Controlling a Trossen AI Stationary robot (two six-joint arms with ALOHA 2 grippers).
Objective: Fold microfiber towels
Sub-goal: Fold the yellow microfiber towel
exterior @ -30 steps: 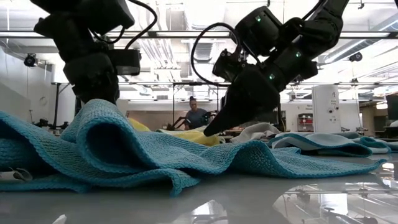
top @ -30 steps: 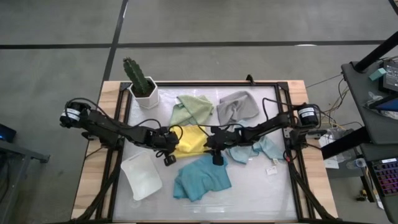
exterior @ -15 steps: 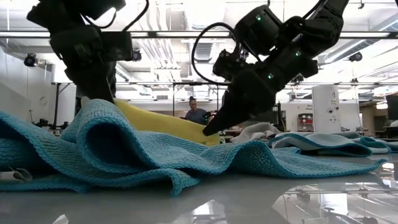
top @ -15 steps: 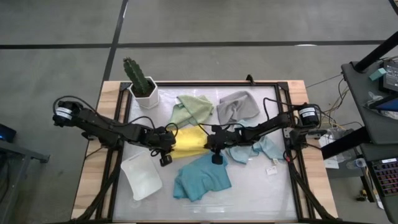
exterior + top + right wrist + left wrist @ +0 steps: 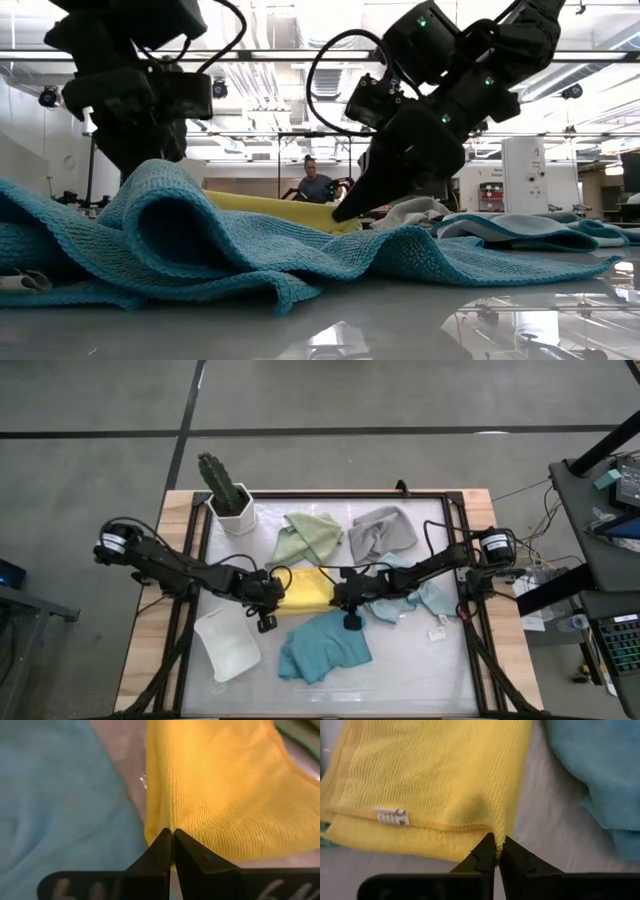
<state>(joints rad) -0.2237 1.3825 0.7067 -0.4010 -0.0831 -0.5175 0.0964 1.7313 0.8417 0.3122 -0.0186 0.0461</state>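
The yellow towel (image 5: pixel 306 589) lies stretched between my two grippers at the table's middle, folded with two layers showing (image 5: pixel 430 780). My left gripper (image 5: pixel 270 598) is shut on its left end and my right gripper (image 5: pixel 341 596) on its right end. In the low view the teal towel hides my left gripper's fingers. The teal towel (image 5: pixel 325 646) lies crumpled just nearer. The sage green (image 5: pixel 310 535) and grey (image 5: pixel 383 530) towels lie at the far side. The pale blue towel (image 5: pixel 412 600) lies under the right arm. My left gripper pinches a corner of the yellow towel (image 5: pixel 498 836) between its two fingertips (image 5: pixel 486 851), where a stitched edge of the upper layer ends. The fingers point steeply down from the table's left. The towel spreads away from them, low over the table. My right gripper pinches the yellow towel's right end at a bunched edge (image 5: pixel 171 824) between its two fingertips (image 5: pixel 162 845). The fingers slant down from the table's right (image 5: pixel 345 212). The towel runs off from them toward the left gripper (image 5: pixel 280 207), close to the table.
A white tray (image 5: pixel 228 643) lies at the near left, and a potted cactus (image 5: pixel 228 495) stands at the far left. A small white tag (image 5: pixel 437 632) lies near the right rail. A dark frame (image 5: pixel 455 560) borders the white work surface. A person (image 5: pixel 316 184) shows far behind the table.
My left gripper rose with its end of the yellow towel, drawing it into a taut slope toward my right gripper, then came down again. The towel, bunched before, now runs lower and nearly level between the two shut grippers. My right gripper has hardly moved.
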